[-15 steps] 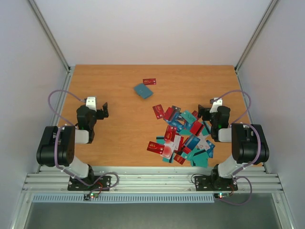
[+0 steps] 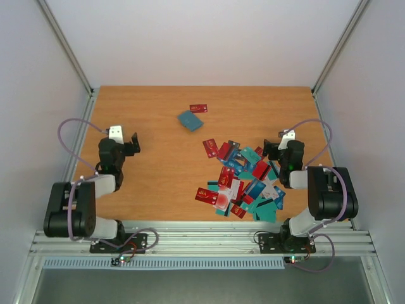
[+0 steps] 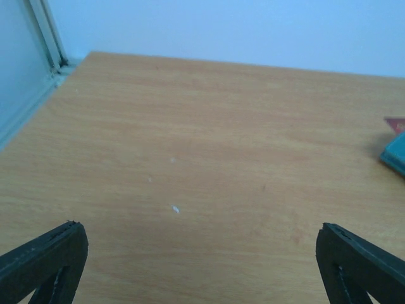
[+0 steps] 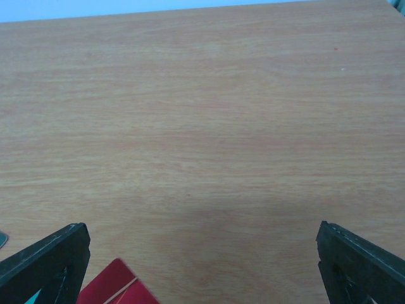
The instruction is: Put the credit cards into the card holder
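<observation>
The credit cards [image 2: 243,180] lie in a loose pile of red, teal, blue and white at the right of the table. One red card [image 2: 198,108] lies apart at the back, next to the teal card holder [image 2: 188,120], which lies shut. My left gripper [image 2: 130,144] is open and empty over bare wood at the left. In the left wrist view [image 3: 202,266] the holder [image 3: 395,155] shows at the right edge. My right gripper [image 2: 271,151] is open and empty at the pile's back right edge. In the right wrist view [image 4: 202,266] a red card [image 4: 117,288] lies near its left finger.
The wooden table [image 2: 158,171] is walled by white panels, with metal frame posts at the back corners [image 2: 92,88]. The arm bases stand on the rail at the near edge [image 2: 202,240].
My left arm has swung left and its gripper has moved a little back and left. The right arm, the cards and the holder have not moved.
</observation>
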`<move>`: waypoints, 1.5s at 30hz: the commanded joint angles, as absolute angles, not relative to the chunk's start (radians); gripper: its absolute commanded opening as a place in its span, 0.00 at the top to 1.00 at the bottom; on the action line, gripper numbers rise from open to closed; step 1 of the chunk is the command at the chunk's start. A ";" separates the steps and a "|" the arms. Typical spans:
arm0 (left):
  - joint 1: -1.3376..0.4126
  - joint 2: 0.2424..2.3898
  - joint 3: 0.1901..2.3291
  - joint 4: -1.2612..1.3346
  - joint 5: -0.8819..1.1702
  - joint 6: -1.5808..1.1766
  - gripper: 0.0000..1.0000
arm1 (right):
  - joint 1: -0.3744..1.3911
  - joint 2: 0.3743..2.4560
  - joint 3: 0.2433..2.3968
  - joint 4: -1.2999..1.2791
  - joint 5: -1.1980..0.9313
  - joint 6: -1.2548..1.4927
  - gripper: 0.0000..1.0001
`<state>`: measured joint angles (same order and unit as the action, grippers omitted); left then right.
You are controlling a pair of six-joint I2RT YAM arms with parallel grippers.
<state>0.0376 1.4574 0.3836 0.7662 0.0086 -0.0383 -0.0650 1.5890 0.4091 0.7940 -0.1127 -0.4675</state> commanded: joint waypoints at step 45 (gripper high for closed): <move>-0.277 2.027 1.509 -0.320 0.290 -1.124 0.24 | -0.123 1.678 1.466 -0.845 -0.397 -0.042 0.03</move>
